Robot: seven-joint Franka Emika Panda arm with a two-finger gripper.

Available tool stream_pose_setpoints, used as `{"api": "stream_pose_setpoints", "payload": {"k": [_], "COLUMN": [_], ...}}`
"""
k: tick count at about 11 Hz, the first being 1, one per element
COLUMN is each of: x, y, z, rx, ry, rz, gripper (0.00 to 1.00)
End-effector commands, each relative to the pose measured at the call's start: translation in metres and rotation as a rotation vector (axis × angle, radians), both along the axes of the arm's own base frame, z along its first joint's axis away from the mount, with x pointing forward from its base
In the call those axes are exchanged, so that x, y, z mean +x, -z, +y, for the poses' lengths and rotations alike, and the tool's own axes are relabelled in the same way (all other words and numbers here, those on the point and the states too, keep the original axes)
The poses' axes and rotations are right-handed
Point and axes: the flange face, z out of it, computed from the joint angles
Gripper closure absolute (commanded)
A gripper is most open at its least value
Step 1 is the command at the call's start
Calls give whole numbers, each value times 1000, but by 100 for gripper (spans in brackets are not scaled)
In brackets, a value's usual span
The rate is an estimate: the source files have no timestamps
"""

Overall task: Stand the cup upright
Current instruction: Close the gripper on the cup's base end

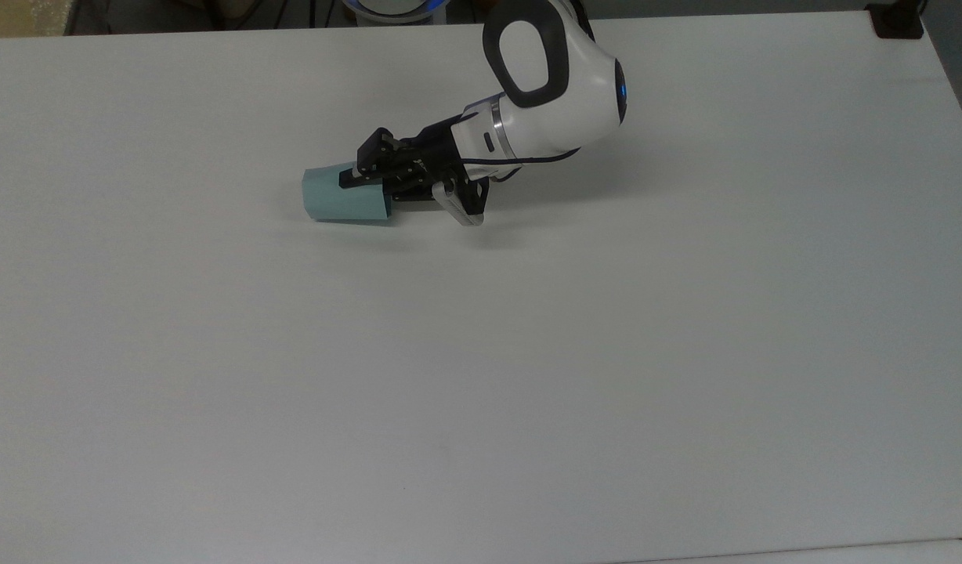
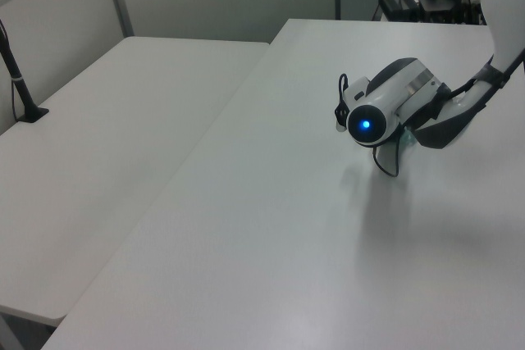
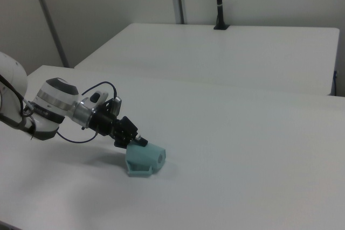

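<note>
Lying sideways, the cup (image 1: 345, 196) has jaws closing on its rim.

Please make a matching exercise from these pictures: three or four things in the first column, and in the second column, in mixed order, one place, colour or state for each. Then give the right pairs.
Column 1
1. small pale teal faceted plastic cup
2. black two-finger gripper
3. round light on the white arm
4. black post

Column 2
A. glowing blue
B. lying on its side on the white table
C. standing on the far table in the right view
D. at the cup's wide rim end

Pairs: 1-B, 2-D, 3-A, 4-C
</note>
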Motion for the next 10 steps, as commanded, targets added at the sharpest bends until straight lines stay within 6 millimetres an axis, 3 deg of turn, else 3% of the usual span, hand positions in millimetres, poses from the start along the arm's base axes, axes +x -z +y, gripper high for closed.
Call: {"api": "stream_pose_setpoints", "payload": {"k": [1,4,7,8,10], "x": [-6,-15,-14,-10,-1], "y": [21,35,31,17,-41], "z": [-11,-15,-13,-11,-10], "rx": [-9,-2,8,31,134], "ry": [-16,-26,-19,-12,22], "rz": [13,36,14,0,-7], "gripper": [100,100,100,100,100]}}
